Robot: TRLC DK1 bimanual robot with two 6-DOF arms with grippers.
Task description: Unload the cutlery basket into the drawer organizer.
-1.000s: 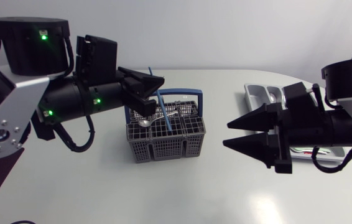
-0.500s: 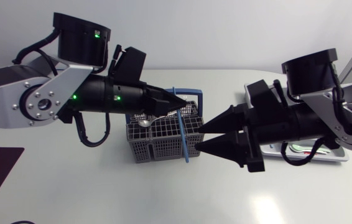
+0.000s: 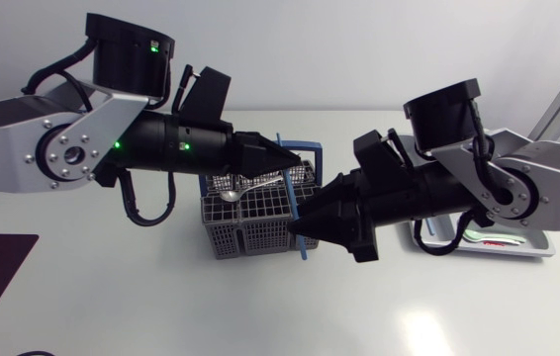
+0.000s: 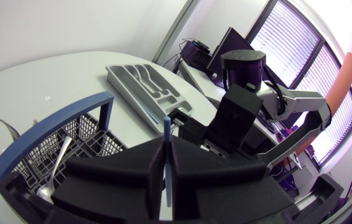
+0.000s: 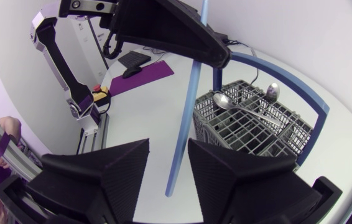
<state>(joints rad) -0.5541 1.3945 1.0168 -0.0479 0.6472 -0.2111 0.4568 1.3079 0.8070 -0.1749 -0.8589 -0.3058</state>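
My left gripper (image 3: 295,166) is shut on a long blue utensil (image 3: 291,206) and holds it upright over the right side of the grey cutlery basket (image 3: 250,229). In the left wrist view the blue utensil (image 4: 166,134) is pinched between the fingers of the left gripper (image 4: 168,155). My right gripper (image 3: 300,225) reaches in from the right at the utensil's lower end. In the right wrist view the blue utensil (image 5: 185,112) hangs between the fingers of the right gripper (image 5: 168,149), which is open with a gap on one side. A metal spoon (image 3: 231,195) lies in the basket.
The grey drawer organizer (image 4: 145,84) lies on the table to the right; in the head view my right arm hides most of the organizer (image 3: 503,247). The basket's blue handle (image 4: 51,118) arches over it. The spoon (image 5: 238,107) lies across the basket top (image 5: 257,134).
The left gripper has swung the blue utensil out over the basket's right side. My right arm has moved left to it, and its fingers have narrowed around the utensil's lower end.
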